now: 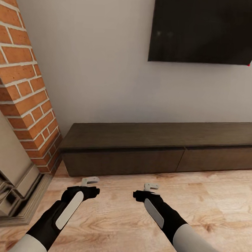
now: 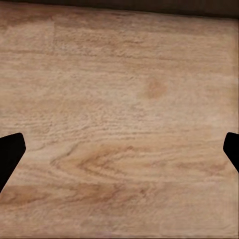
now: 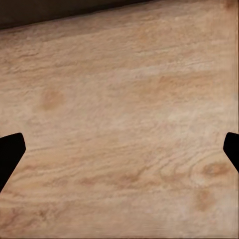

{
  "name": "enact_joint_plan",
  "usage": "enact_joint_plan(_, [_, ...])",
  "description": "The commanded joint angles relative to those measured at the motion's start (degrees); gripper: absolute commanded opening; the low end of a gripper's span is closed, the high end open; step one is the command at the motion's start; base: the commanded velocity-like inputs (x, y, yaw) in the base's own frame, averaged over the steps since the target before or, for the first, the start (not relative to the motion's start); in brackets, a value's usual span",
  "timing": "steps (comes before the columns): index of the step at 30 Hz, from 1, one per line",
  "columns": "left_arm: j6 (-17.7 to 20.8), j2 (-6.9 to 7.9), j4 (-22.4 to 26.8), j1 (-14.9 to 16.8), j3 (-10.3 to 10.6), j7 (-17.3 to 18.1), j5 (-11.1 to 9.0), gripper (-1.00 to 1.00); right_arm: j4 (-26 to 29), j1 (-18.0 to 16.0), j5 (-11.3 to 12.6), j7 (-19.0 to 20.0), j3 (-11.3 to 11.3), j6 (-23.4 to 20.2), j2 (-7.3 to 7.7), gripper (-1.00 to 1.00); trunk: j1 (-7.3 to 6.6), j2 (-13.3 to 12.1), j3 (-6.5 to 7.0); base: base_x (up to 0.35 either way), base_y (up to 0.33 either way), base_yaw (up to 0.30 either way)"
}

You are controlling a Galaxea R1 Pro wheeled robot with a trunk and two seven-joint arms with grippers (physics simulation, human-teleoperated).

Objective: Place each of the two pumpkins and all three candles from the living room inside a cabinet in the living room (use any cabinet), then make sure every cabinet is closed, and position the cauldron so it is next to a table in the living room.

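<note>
The left gripper [image 1: 90, 181] hangs over the wooden floor [image 1: 111, 217] with its fingers spread wide and nothing between them; in the left wrist view its two dark fingertips [image 2: 10, 154] sit at opposite edges of the picture with bare planks in the gap. The right gripper [image 1: 151, 186] is held the same way, spread and empty, and its fingertips [image 3: 10, 152] likewise stand far apart over the floorboards in the right wrist view. The two grippers are level with each other, near but not touching.

The cabinet [image 1: 158, 149] runs along the wall [image 1: 102, 77] just beyond both grippers, a long low dark-brown unit with a flat top. Two of its pull-out fronts are visible, and both sit flush, so whatever they hold is hidden. Its right end is cut off by the edge of the head view. Its left end stops just beside a brick fireplace column [image 1: 25, 85], whose stone hearth [image 1: 13, 194] reaches the floor near the left arm. A thin dark strip at the far edge of each wrist view may be the cabinet's base, though it is too narrow to be sure.

A dark flat screen [image 1: 207, 30] hangs on the wall above the cabinet, its upper and right parts cut off.
</note>
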State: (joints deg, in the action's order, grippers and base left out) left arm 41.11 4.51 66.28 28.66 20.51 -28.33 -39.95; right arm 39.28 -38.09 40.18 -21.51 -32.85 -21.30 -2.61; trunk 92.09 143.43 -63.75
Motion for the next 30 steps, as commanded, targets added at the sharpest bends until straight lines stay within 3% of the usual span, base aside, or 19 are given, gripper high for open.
enact_joint_plan(1, [0.67, 0.06, 0.37, 0.03, 0.0, -0.59, -0.59, 1.0, 0.19, -0.05, 0.5, -0.67, 0.46, -0.57, 0.11, 1.0, -0.01, 0.02, -0.05, -0.002, 0.0, 0.0])
enact_joint_plan(4, [1.73, 0.06, 0.73, 0.0, -0.78, -0.59, -1.19, 1.0, 0.32, -0.04, 0.57, -0.68, 1.47, -1.1, 0.3, 1.0, -0.06, 0.0, 0.39, 0.0, 0.0, 0.0])
enact_joint_plan(7, [4.68, 0.01, 0.82, 0.0, -2.78, -0.64, -3.23, 1.0, 0.38, -0.03, 0.59, -0.73, 1.73, -1.34, 0.06, 1.0, -0.14, -0.04, 1.05, 0.0, 0.0, 0.0])
enact_joint_plan(11, [9.43, -0.07, 0.86, 0.0, -6.52, -0.73, -4.39, 1.0, 0.43, -0.04, 0.6, -0.73, 1.79, -1.43, -0.05, 1.0, -0.24, -0.1, 1.94, 0.0, 0.0, 0.0])
enact_joint_plan(12, [10.46, -0.15, 0.75, 0.0, -8.35, -0.75, -4.54, 1.0, 0.42, -0.03, 0.6, -0.75, 1.77, -1.53, -0.07, 1.0, -0.27, -0.11, 2.16, 0.0, 0.0, 0.0])
enact_joint_plan(16, [11.31, -0.26, 0.28, 0.0, -10.27, -0.82, -4.73, 1.0, 0.41, -0.04, 0.6, -0.74, 1.79, -3.02, -0.1, 1.0, -0.37, -0.16, 3.05, 0.0, 0.0, 0.0])
enact_joint_plan(22, [11.6, -0.15, 0.17, 0.0, -11.02, -0.92, -4.78, 1.0, 2.28, -0.05, 0.6, -0.65, 1.78, -4.02, -0.04, 1.0, -1.33, -1.85, 4.2, 0.0, 0.0, 0.0])
enact_joint_plan(25, [11.62, -0.11, 0.17, 0.0, -12.66, -1.13, -4.79, 1.0, 4.09, -0.05, 0.6, -0.66, 1.81, -4.25, 0.17, 1.0, -1.99, -3.06, 4.74, 0.0, 0.0, 0.0])
enact_joint_plan(26, [11.81, -0.12, 0.17, 0.0, -15.44, -1.84, -4.89, 1.0, 4.89, -0.01, 0.6, -0.67, 1.82, -4.4, 0.17, 1.0, -2.21, -3.46, 4.92, 0.0, 0.0, -0.03])
enact_joint_plan(30, [13.97, -0.37, 0.15, 0.0, -16.65, -2.18, -4.77, 1.0, 5.18, -0.03, 0.67, -0.63, 1.83, -4.41, 0.26, 1.0, -3.09, -5.06, 5.64, 0.0, 0.0, -0.013])
